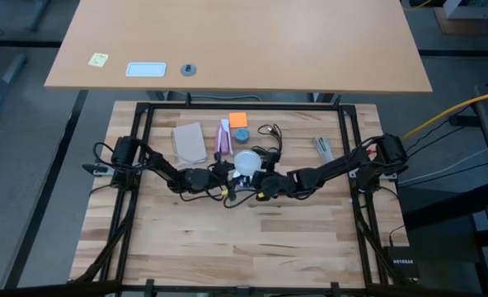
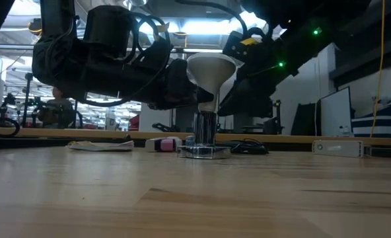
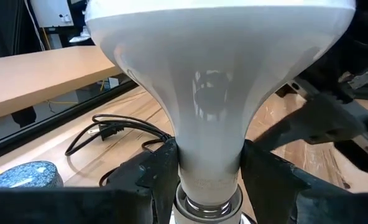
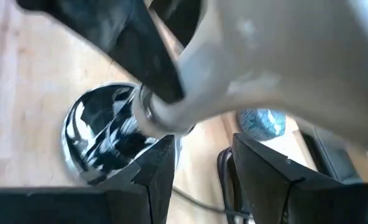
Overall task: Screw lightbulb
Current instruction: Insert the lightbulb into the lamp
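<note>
The lightbulb [image 1: 246,162] stands upright at table centre, globe up, its neck seated in the silvery socket [image 2: 204,151]; its long axis is vertical, in line with the socket stem. The left gripper [image 3: 209,171] approaches from 9 o'clock and is clamped on the neck. The right gripper [image 4: 199,165] lies at 3 o'clock, fingers apart, beside the bulb without visibly clamping it. Turning therefore falls to the left arm, about the vertical axis.

I see open wooden tabletop [image 1: 252,239] near me; far of the frosted white lightbulb [image 1: 247,161], a coiled black cord [image 1: 270,132], grey pad [image 1: 189,143] and orange note [image 1: 238,120] crowd the way.
</note>
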You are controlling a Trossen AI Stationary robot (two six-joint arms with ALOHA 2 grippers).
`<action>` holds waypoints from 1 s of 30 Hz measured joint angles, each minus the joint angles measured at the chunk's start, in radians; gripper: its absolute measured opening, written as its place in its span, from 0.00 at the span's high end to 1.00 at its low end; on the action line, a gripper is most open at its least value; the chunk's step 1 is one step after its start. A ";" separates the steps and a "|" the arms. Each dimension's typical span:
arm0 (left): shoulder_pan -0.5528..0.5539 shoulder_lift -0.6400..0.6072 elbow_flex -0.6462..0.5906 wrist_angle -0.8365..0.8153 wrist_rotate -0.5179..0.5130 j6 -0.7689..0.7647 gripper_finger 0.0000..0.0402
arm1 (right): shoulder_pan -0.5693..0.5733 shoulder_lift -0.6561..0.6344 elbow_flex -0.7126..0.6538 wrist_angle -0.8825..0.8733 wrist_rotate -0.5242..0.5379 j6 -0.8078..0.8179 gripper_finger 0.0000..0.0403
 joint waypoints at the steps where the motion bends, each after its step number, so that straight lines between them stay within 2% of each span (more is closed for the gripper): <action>1: 0.000 0.000 0.000 0.000 0.000 0.000 0.61 | 0.000 0.000 0.000 -0.011 0.003 0.009 0.59; 6: 0.000 0.001 0.000 0.000 -0.001 0.000 0.61 | -0.001 0.000 0.006 -0.026 0.011 0.014 0.59; 16: 0.001 0.001 -0.004 -0.003 -0.017 -0.005 0.61 | -0.001 0.001 0.073 -0.039 -0.015 -0.106 0.59; 25: 0.002 0.002 -0.002 -0.005 -0.012 -0.025 0.61 | -0.002 0.001 0.073 -0.093 -0.045 -0.096 0.59; 30: 0.002 0.002 -0.001 -0.006 -0.014 -0.021 0.61 | 0.008 0.002 0.074 -0.162 -0.049 -0.010 0.59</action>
